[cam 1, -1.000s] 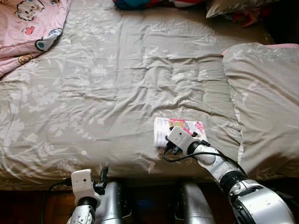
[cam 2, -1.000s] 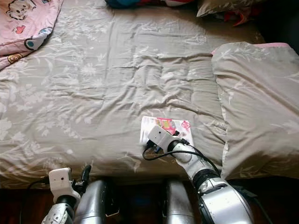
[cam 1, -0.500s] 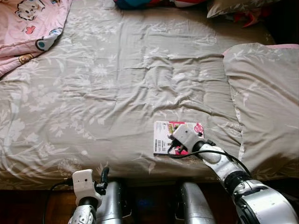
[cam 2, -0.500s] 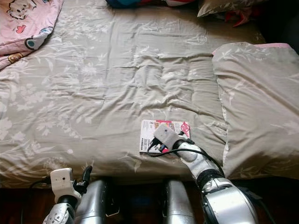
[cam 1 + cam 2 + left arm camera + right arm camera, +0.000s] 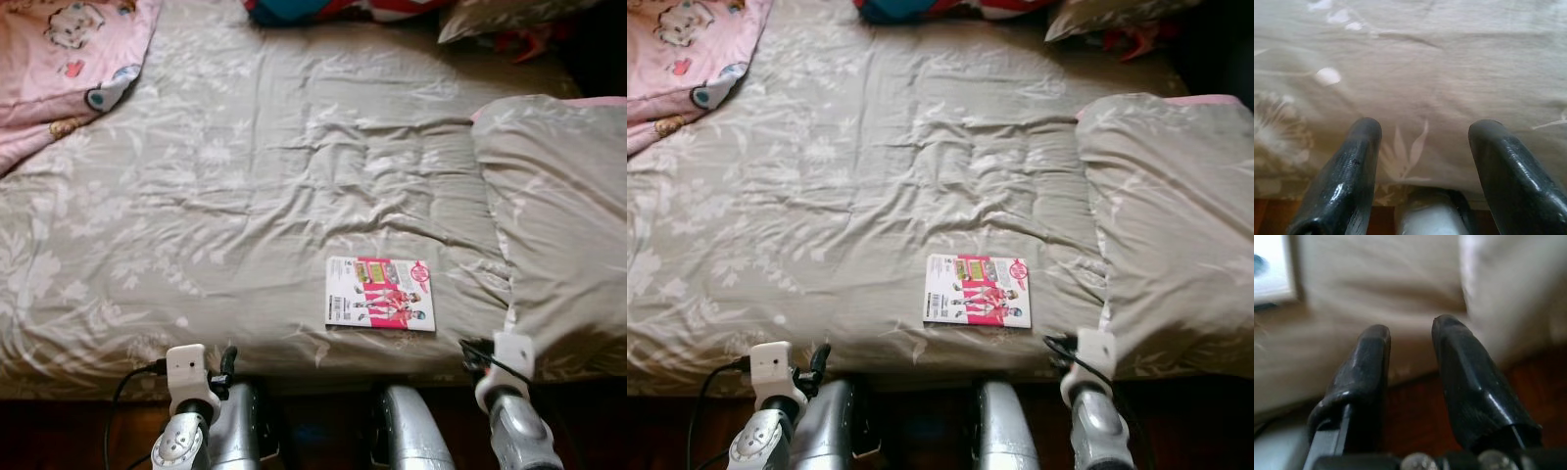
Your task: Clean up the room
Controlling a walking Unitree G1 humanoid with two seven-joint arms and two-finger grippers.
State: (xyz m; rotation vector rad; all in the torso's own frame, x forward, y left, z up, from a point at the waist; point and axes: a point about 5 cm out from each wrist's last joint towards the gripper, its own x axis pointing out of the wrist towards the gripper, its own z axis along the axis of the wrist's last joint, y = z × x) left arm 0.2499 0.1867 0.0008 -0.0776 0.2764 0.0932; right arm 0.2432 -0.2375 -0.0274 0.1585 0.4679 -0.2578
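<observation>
With the magazine (image 5: 379, 306) lying flat near the bed's (image 5: 245, 196) front edge, the right pincer (image 5: 480, 354) sits low beside it. Its wrist view shows fingers (image 5: 1369, 362) slightly parted, empty. The left pincer (image 5: 1422, 161) gapes wide, empty. Best to slide one finger under the spine.

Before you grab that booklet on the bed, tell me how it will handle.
The booklet lies flat and thin on the soft bedsheet, so it probably flexes if pinched at one edge. Its glossy-looking cover may be slippery. Lying flush, it seems hard to get a finger under.
</observation>
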